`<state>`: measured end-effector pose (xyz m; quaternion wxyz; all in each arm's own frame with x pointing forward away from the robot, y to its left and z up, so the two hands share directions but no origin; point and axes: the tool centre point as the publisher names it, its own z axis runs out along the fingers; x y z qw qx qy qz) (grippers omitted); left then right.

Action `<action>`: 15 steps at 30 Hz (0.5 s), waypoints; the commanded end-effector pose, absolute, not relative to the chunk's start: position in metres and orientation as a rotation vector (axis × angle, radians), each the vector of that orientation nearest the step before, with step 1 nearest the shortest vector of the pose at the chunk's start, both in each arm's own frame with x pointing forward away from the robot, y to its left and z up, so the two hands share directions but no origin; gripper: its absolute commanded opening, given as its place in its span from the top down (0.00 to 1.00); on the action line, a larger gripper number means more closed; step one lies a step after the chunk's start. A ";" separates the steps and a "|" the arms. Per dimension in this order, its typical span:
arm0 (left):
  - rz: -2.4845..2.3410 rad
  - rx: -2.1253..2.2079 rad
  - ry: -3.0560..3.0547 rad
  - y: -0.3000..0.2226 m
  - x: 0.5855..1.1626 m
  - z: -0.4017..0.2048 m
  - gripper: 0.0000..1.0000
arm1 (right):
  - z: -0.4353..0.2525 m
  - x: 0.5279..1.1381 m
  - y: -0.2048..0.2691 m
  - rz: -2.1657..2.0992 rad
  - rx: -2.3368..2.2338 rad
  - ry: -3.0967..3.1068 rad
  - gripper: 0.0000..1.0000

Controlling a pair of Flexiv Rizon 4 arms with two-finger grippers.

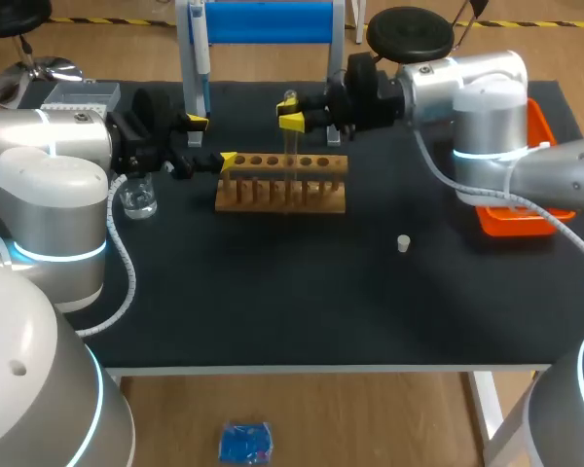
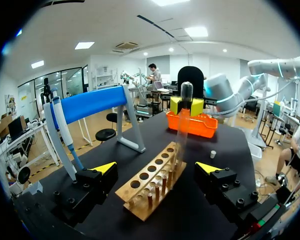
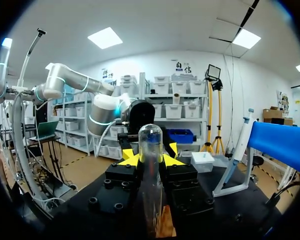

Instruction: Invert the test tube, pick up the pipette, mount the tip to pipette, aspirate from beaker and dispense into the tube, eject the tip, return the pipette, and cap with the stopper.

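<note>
Nearest you, the stopper [image 1: 403, 243] lay loose on the worktop [image 1: 302, 302], and the beaker [image 1: 137, 200] stood beside your left arm. Behind them, your left tool [image 1: 211, 141] hung released just off the end of the wooden rack [image 1: 282, 185]. Your right tool [image 1: 291, 113] was grasping the test tube [image 3: 150, 145] upright over the rack, rounded end uppermost. Farthest, the pipette [image 1: 200, 68] hung on its stand. Assessment: the inversion step was in hand. Next, the tube needed turning mouth-up and seating in a hole.
</note>
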<state>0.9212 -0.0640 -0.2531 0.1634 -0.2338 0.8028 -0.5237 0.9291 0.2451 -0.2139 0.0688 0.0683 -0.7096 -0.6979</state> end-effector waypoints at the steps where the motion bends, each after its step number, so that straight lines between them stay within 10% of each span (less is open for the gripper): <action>1: -1.494 -0.667 2.286 -0.064 0.921 -0.254 0.00 | -0.204 0.923 0.241 -2.099 0.202 -2.150 1.00; 15: -1.494 -0.667 2.286 -0.064 0.921 -0.254 0.00 | -0.149 0.892 0.221 -2.045 0.126 -2.178 1.00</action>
